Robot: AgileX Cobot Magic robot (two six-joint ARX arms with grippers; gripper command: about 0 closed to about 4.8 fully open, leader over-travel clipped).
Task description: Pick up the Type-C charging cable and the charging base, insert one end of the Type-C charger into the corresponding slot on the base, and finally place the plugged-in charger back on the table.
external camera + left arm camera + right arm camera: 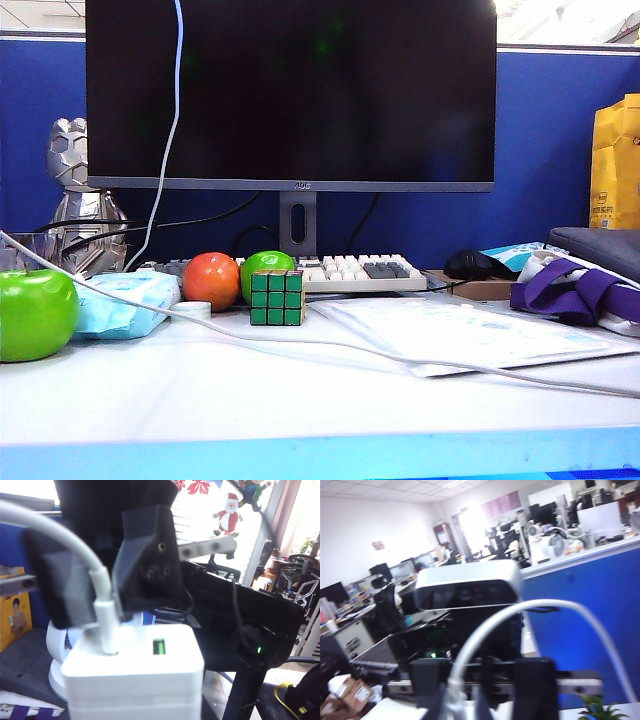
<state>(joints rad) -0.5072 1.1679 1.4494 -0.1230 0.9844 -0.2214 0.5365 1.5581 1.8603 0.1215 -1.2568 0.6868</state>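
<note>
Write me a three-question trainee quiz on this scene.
1. True or false: the cable's plug sits in a slot of the base.
2. What stands in front of the keyboard in the exterior view? A) cube B) mug C) scissors
3. Whose fingers flank the plug in the left wrist view?

Key:
1. True.
2. A.
3. The right gripper. The base hangs aloft just before the left wrist camera, so the left gripper seems to hold it, though its fingers are out of view. Neither gripper shows in the exterior view.
</note>
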